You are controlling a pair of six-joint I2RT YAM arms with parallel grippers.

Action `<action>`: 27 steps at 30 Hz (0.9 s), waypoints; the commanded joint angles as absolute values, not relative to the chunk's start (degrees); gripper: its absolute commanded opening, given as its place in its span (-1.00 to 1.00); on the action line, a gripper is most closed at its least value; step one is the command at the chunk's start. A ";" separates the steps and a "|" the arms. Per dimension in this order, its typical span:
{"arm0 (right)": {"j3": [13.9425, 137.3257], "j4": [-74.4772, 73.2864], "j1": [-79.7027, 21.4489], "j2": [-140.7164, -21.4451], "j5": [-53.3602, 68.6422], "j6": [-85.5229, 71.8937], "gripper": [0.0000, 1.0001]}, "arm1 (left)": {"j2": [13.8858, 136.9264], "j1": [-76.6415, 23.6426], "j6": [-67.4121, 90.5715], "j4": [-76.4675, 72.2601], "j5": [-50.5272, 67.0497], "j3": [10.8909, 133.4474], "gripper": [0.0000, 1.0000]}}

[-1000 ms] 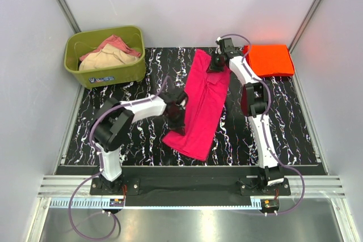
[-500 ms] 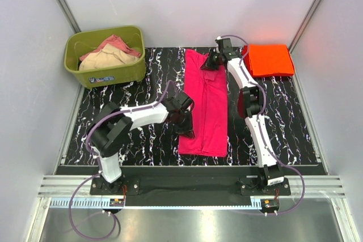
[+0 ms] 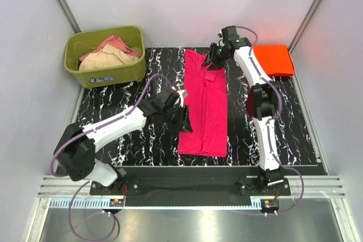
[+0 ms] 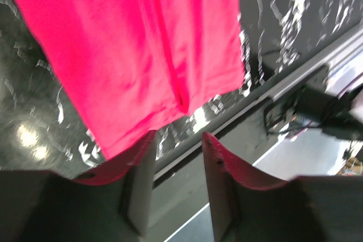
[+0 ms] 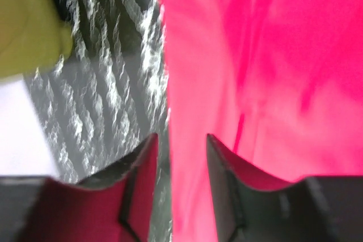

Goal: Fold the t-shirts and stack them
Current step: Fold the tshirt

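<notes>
black marbled table (image 3: 113,100) carried a folded hot pink cloth t-shirt (image 3: 205,106) mid-surface; left gripper (image 4: 177,140) by its left edge, right gripper (image 5: 181,140) over its far end, both parted, empty

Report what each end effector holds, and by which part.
Nothing: the left end effector and right end effector are open, the pink t-shirt lying free.

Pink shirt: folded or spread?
Partly folded: the pink shirt lies flat as a long narrow strip, a sleeve folded back on top, not yet a compact rectangle like the orange shirt.
</notes>
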State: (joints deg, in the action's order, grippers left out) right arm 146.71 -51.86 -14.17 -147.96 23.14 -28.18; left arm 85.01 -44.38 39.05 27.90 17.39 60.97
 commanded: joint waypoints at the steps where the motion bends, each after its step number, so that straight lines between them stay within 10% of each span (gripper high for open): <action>1: 134.69 -60.55 -14.77 -128.29 22.41 -26.02 -0.04 | 81.49 -43.25 34.45 31.11 21.00 56.79 -0.10; 15: 49.46 -42.20 -14.77 -80.26 29.62 -34.26 0.42 | 82.53 -39.82 42.88 22.43 26.01 45.45 0.17; 27: 33.93 -32.71 -14.77 -75.14 26.81 -38.76 0.39 | 89.90 -39.81 48.95 11.96 26.28 39.46 0.11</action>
